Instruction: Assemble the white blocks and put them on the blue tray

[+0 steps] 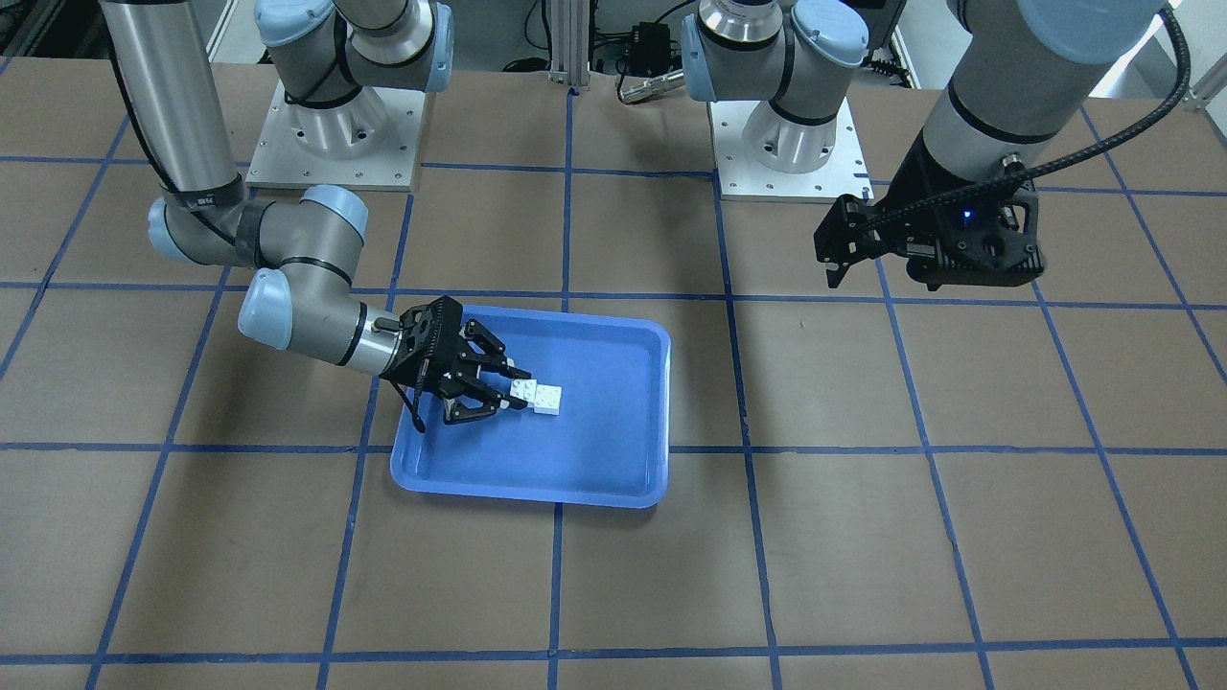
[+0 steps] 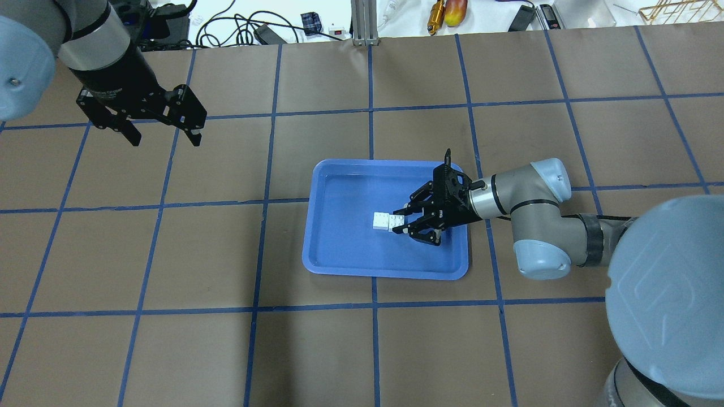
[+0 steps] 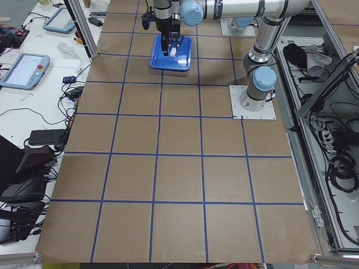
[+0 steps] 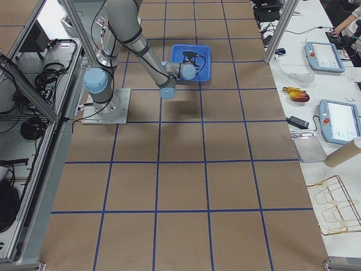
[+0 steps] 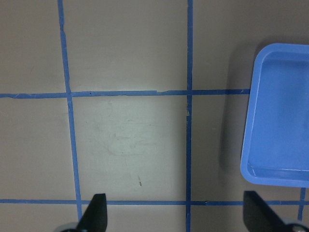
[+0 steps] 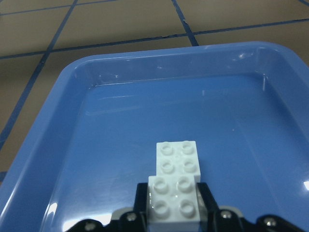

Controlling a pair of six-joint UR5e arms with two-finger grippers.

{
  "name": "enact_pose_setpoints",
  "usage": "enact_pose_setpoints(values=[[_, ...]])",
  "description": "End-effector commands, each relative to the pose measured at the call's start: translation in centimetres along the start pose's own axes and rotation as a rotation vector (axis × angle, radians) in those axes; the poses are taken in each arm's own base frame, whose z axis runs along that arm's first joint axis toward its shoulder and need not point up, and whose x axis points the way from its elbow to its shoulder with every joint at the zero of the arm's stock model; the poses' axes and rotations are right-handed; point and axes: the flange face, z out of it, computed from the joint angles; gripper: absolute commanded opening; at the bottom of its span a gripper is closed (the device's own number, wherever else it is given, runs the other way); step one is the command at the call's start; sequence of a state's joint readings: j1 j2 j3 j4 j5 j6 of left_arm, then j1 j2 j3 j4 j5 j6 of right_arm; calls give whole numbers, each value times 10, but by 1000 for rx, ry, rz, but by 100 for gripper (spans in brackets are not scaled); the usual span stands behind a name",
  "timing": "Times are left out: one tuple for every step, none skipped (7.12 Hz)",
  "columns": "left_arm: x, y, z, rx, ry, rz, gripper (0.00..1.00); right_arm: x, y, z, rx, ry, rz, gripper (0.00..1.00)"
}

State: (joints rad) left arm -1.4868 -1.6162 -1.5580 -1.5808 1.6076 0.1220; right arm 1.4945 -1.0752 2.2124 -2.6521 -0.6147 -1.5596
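Observation:
The two white blocks (image 2: 384, 220) are joined into one short offset bar and rest on the floor of the blue tray (image 2: 345, 249). My right gripper (image 2: 400, 221) reaches in low from the tray's right side and is shut on the near brick of the bar. The right wrist view shows the blocks (image 6: 177, 159) between the black pads (image 6: 205, 200), inside the tray (image 6: 120, 121). The front view shows the same blocks (image 1: 542, 396), tray (image 1: 613, 460) and right gripper (image 1: 516, 390). My left gripper (image 2: 166, 138) is open and empty, raised above the table far to the tray's left.
The table is brown with a grid of blue tape lines (image 2: 263, 209). The left wrist view shows bare table and part of the tray at the right edge. Both arm bases (image 1: 331, 134) stand at the robot's edge. Cables and tools (image 2: 441, 11) lie beyond the far edge.

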Motion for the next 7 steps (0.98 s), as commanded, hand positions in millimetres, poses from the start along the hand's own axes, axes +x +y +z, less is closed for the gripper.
enact_pose_setpoints(values=[[4, 0, 0, 1, 9, -1, 100, 6, -6, -1, -2, 8, -16, 4], [7, -1, 0, 4, 34, -1, 100, 11, -5, 0, 0, 9, 3, 4], [8, -1, 0, 4, 35, 0, 100, 13, -4, 1, -2, 10, 2, 4], [8, -1, 0, 4, 36, 0, 100, 15, -4, 0, -2, 11, 2, 4], [8, -1, 0, 4, 36, 0, 100, 16, -5, 0, -3, 13, 0, 4], [8, -1, 0, 6, 36, 0, 100, 15, -6, 0, -3, 11, -1, 4], [8, -2, 0, 6, 36, 2, 100, 12, -8, 4, -4, 4, -7, 5]])
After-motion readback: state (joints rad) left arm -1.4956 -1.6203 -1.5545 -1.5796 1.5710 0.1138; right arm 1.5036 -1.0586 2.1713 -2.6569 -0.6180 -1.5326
